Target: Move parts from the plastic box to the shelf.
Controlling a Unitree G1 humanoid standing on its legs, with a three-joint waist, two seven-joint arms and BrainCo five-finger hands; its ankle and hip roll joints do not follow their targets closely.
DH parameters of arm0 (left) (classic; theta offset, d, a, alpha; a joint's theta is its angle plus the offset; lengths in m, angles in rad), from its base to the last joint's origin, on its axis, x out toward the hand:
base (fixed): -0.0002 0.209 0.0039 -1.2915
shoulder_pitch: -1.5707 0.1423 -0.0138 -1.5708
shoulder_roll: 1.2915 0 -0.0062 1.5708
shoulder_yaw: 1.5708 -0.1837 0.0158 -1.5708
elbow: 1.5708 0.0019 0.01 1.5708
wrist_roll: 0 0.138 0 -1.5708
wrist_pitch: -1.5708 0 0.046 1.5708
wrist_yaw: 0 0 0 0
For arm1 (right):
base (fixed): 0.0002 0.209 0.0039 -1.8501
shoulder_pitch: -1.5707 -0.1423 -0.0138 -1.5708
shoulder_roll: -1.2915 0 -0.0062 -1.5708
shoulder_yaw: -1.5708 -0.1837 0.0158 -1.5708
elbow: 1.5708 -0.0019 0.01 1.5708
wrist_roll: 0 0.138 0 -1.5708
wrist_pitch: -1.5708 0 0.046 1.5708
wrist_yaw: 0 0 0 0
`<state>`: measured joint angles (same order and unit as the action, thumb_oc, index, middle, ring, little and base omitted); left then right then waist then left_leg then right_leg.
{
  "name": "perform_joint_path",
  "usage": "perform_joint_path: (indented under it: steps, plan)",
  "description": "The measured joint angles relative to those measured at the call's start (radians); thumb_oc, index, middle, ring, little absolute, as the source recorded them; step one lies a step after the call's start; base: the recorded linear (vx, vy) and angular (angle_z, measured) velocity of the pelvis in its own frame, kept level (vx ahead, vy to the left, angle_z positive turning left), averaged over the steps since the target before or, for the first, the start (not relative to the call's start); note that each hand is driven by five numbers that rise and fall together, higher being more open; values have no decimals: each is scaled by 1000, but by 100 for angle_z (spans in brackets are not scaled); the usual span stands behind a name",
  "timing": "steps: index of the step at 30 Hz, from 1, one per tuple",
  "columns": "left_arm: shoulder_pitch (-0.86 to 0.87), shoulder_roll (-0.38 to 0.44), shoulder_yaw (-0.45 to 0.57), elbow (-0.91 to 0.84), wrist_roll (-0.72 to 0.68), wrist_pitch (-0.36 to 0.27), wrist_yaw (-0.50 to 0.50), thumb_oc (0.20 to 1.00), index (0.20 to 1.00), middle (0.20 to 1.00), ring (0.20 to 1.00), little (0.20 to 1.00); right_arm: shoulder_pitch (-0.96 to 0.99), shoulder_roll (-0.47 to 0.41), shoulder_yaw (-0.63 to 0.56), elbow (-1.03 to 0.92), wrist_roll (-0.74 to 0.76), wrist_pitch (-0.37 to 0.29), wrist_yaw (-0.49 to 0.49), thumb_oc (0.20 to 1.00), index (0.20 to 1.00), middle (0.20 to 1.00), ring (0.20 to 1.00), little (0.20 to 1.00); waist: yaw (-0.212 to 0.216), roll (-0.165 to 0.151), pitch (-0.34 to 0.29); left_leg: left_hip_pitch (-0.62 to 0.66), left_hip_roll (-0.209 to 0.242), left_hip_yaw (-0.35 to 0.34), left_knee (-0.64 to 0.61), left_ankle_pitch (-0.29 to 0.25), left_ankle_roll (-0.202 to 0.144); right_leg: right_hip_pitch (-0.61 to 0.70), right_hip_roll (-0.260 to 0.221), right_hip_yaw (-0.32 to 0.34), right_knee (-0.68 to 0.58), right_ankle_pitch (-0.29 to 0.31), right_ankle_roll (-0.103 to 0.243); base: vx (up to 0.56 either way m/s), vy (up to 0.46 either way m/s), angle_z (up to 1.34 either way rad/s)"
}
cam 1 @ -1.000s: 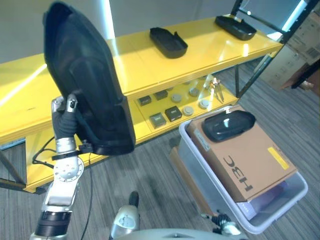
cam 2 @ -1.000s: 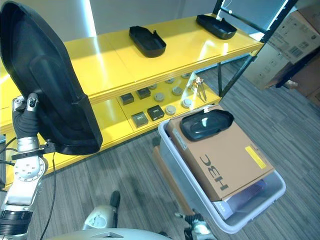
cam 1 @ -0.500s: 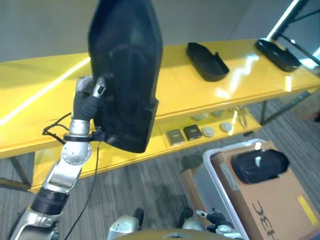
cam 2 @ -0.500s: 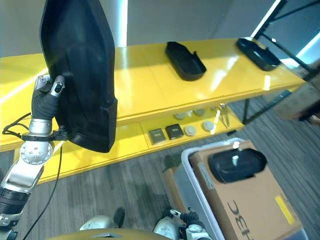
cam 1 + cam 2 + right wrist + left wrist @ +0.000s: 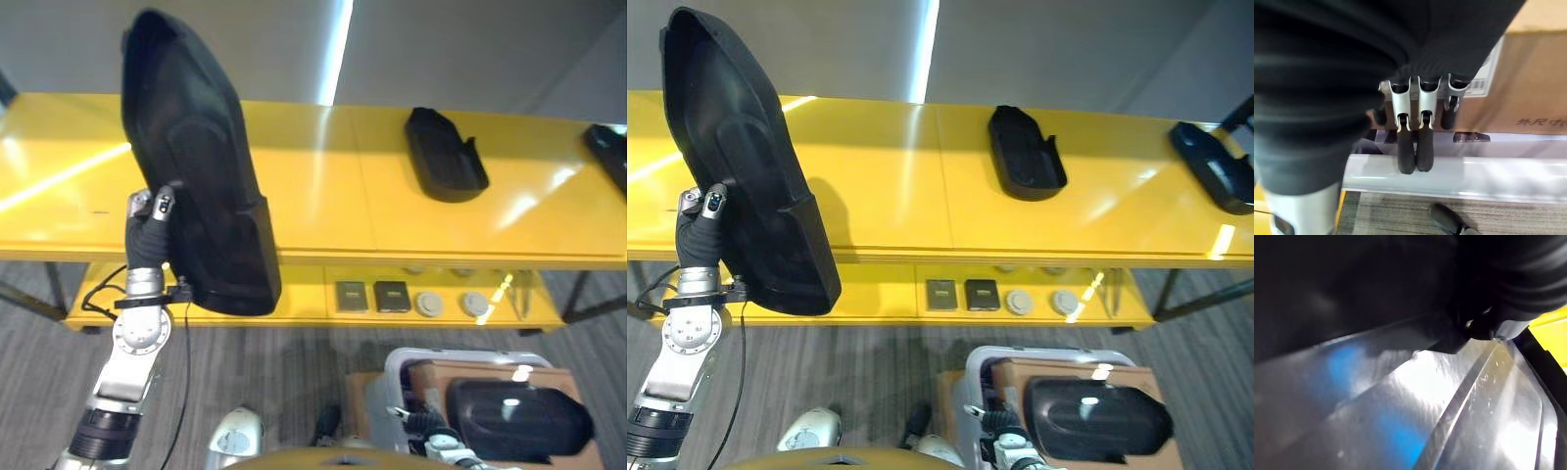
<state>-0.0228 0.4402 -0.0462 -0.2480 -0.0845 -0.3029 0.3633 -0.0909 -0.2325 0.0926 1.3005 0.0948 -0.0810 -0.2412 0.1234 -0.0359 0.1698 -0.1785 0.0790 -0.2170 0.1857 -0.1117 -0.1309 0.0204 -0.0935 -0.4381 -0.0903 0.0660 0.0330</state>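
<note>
1. The left hand (image 5: 147, 235) is raised at the left of the scene, in front of the yellow shelf (image 5: 323, 196); it carries a large black moulded part (image 5: 196, 186), held upright with its narrow end up and its hollow side facing right; the fingers are closed on the part's left edge, gripping it.
2. The lower end of the large black moulded part hangs level with the shelf's front edge, over the lower tier (image 5: 313, 294).
3. The right hand (image 5: 1415, 142) appears in its own wrist view; its fingers hang straight and relaxed, grasping nothing, above the rim of the plastic box (image 5: 1449, 178) and near a cardboard carton (image 5: 1518, 83) inside it.
4. The plastic box (image 5: 985, 367) stands on the floor at the near right; the cardboard carton (image 5: 1019, 372) lies in it, and a second black part (image 5: 1097, 421) rests on top of the carton.
5. On the shelf's top tier, a black tray-shaped part (image 5: 1024, 152) lies right of centre; another black part (image 5: 1215, 176) lies at the far right end.
6. On the lower tier, two dark square pieces (image 5: 960, 294) sit side by side; two grey round pieces (image 5: 1038, 302) lie just to their right.
</note>
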Motion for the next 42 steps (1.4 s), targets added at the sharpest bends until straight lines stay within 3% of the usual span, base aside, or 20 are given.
perform_joint_path:
  steps: [1, 2, 4, 6, 8, 9, 10, 12, 14, 15, 16, 17, 18, 22, 25, 26, 30, 32, 36, 42]
  plan:
    - [-28, 14, 12, -5, 8, -3, 3, 200, 200, 200, 200, 200, 23, -22, -29, -7, 16, 2, -12, 1000, 1000, 1000, 1000, 1000, -16, 30, 1, -44, 80, 173, -209, 95, -10, 2, -6, -42, 0, -16, 21, 205, 204, 112]
    - [-37, 13, 19, -6, 8, -3, 6, 200, 200, 200, 200, 200, 22, -33, -41, -8, 17, 4, -25, 1000, 1000, 1000, 1000, 1000, -11, 50, -3, -53, 106, 219, -270, 124, -12, 1, -6, -41, 0, -20, 27, 213, 223, 75]
    - [-44, 10, 27, -6, 11, -2, 12, 200, 200, 200, 200, 200, 15, -37, -40, -18, 20, 3, -32, 1000, 1000, 1000, 1000, 1000, 3, 56, -3, -50, 108, 206, -268, 154, -20, 12, -18, -20, 0, -18, 54, 273, 284, -27]
    - [-48, 42, 36, -9, 34, -2, 22, 200, 200, 200, 200, 200, 30, -51, -33, -28, 23, -3, -26, 1000, 1000, 1000, 1000, 1000, 21, 36, -31, 3, 67, 132, -240, 166, -11, 12, -63, 26, 2, -19, 64, 275, 338, -66]
    - [-63, 86, 35, -8, 55, 1, 22, 200, 200, 200, 200, 200, 36, -46, -19, -28, 23, -3, -22, 1000, 1000, 1000, 1000, 1000, 10, -5, -41, -12, 14, 139, -193, 194, 8, 16, -119, 34, 22, -27, 82, 93, 162, -24]
    - [-67, 99, 33, -8, 63, 1, 23, 200, 200, 200, 200, 200, 43, -39, -20, -27, 23, -3, -35, 1000, 1000, 1000, 1000, 1000, 11, -7, -41, -12, -1, 148, -183, 218, 24, 9, -143, 40, 49, -37, 74, 243, 425, -6]
    - [-73, 123, 34, -8, 69, 12, 23, 200, 200, 200, 200, 200, 74, -23, -19, -25, 22, 0, -24, 1000, 1000, 1000, 1000, 1000, -15, -47, -57, -1, -46, 169, -172, 215, 55, -2, -189, 55, 153, 1, 62, 180, 345, -4]
    - [-63, 168, 46, -8, 68, 31, 26, 200, 200, 200, 200, 200, 80, 20, -29, -38, 16, 4, -21, 1000, 1000, 1000, 1000, 1000, -25, -45, -53, 53, -71, 187, -186, 205, 110, -66, -268, 100, 364, 13, 103, 189, 359, -2]
    - [-62, 189, 47, -13, 69, 31, 26, 200, 200, 200, 200, 200, 95, 61, -9, -40, 15, 7, -17, 1000, 1000, 1000, 1000, 1000, -31, -47, -57, 96, -108, 193, -207, 185, 138, -106, -293, 108, 401, 106, 108, 157, 165, -11]
    - [-59, 185, 45, -12, 69, 31, 25, 200, 200, 200, 200, 200, 89, 75, -7, -46, 14, 16, -8, 1000, 1000, 1000, 1000, 1000, -34, -28, -58, 116, -112, 199, -223, 185, 147, -118, -306, 114, 425, 81, 128, 147, 103, -20]
    - [-59, 178, 43, -11, 69, 31, 26, 200, 200, 200, 200, 200, 86, 63, -6, -63, 15, 18, -5, 1000, 1000, 1000, 1000, 1000, -38, -11, -56, 126, -110, 193, -243, 187, 152, -138, -268, 178, 417, 31, 140, 144, 66, -15]
    - [-67, 174, 40, -4, 69, 32, 27, 200, 200, 200, 200, 200, 77, 51, 10, -73, 16, 10, -7, 1000, 1000, 1000, 1000, 1000, -49, 15, -52, 123, -93, 178, -248, 200, 151, -136, -195, 264, 355, -28, 163, 95, 5, -6]
    - [-78, 184, 30, 8, 69, 33, 26, 200, 200, 200, 200, 200, 65, 53, 14, -78, 17, 7, -8, 1000, 1000, 1000, 1000, 1000, -65, 14, -52, 123, -97, 175, -254, 204, 144, -141, -165, 278, 306, -46, 172, 159, -2, 11]
    - [-152, 176, -53, 101, 76, 46, 6, 200, 200, 200, 200, 200, 52, 59, 54, -104, 15, -6, -1, 1000, 1000, 1000, 1000, 1000, -126, 2, -57, 128, -116, 129, -262, 199, 147, -128, -80, 318, 64, -6, 138, 194, -77, 43]
    - [-147, 169, -75, 114, 88, 74, -9, 200, 200, 200, 200, 200, 75, 72, 64, -93, 14, -5, 12, 1000, 1000, 1000, 1000, 1000, -124, -27, -74, 149, -136, 118, -263, 183, 137, -118, -82, 314, 44, 49, 111, 165, -110, 32]
    - [-141, 164, -76, 114, 86, 80, -21, 200, 200, 200, 200, 200, 94, 93, 64, -79, 13, -2, 21, 1000, 1000, 1000, 1000, 1000, -121, -71, -93, 155, -145, 109, -263, 172, 125, -91, -79, 303, 13, 78, 92, 162, -171, 23]
    - [-181, 89, -112, 174, 70, 126, -43, 200, 200, 200, 200, 200, 73, 45, 63, -66, 12, -1, 22, 1000, 1000, 1000, 1000, 1000, -140, -24, -73, 154, -69, 113, -263, 156, 94, -96, -1, 294, 7, 69, 70, 39, -90, -9]
    - [-220, 83, -139, 216, 66, 153, -48, 200, 200, 200, 200, 200, 59, 37, 63, -66, 13, -1, 22, 1000, 1000, 1000, 1000, 1000, -163, -21, -72, 141, -50, 133, -263, 153, 84, -117, 19, 306, 6, 71, 66, -2, -65, -28]
    - [-324, 33, -196, 343, 42, 195, -49, 200, 200, 200, 200, 200, 51, 36, 65, -58, 14, 2, 33, 1000, 1000, 1000, 1000, 1000, -198, -17, -69, 136, -34, 154, -263, 155, 77, -132, 32, 321, 0, 69, 52, 5, -51, -15]
    - [-415, -29, -239, 432, 27, 251, -52, 200, 200, 200, 200, 200, 48, 38, 94, -30, 14, 20, 62, 1000, 1000, 1000, 1000, 1000, -211, -2, -56, 124, -32, 174, -263, 157, 73, -157, 36, 341, 0, 71, 42, -35, -15, -12]
